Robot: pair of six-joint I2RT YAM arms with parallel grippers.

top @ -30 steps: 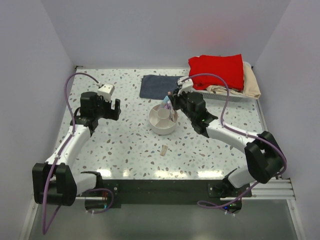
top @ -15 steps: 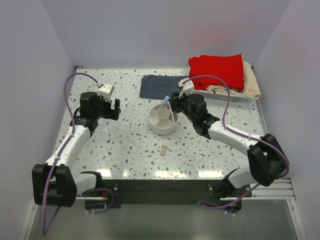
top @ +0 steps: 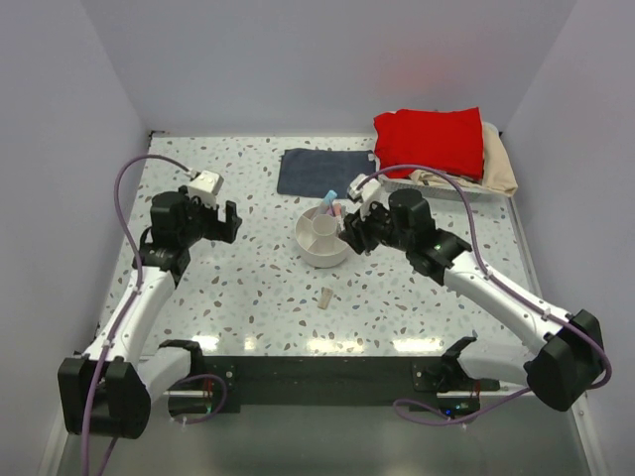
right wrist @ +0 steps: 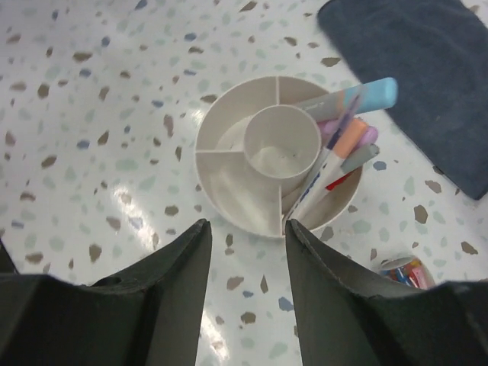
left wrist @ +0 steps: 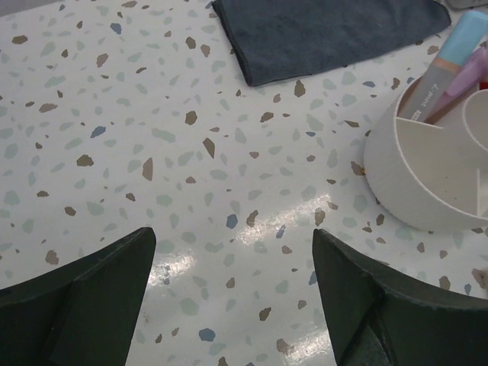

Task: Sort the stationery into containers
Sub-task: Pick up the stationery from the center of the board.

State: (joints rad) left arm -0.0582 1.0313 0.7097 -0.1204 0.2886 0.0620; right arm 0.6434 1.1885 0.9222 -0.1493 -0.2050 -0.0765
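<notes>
Off-white bowl (right wrist: 229,183) holds several pens (right wrist: 339,141); beige block (top: 325,296) and bundle (right wrist: 402,271) lie on worktop (top: 248,288); both jaws gape empty.

Pale lavender walls (top: 317,59) enclose a speckled terrazzo tabletop (top: 248,288) with glare patches along its front.

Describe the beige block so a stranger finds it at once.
Find the round off-white divided bowl mid-table. Nearer the arm bases, a small beige block lies alone on the speckled tabletop. Unlike the colourful pens, it is short, plain and outside the bowl.
</notes>
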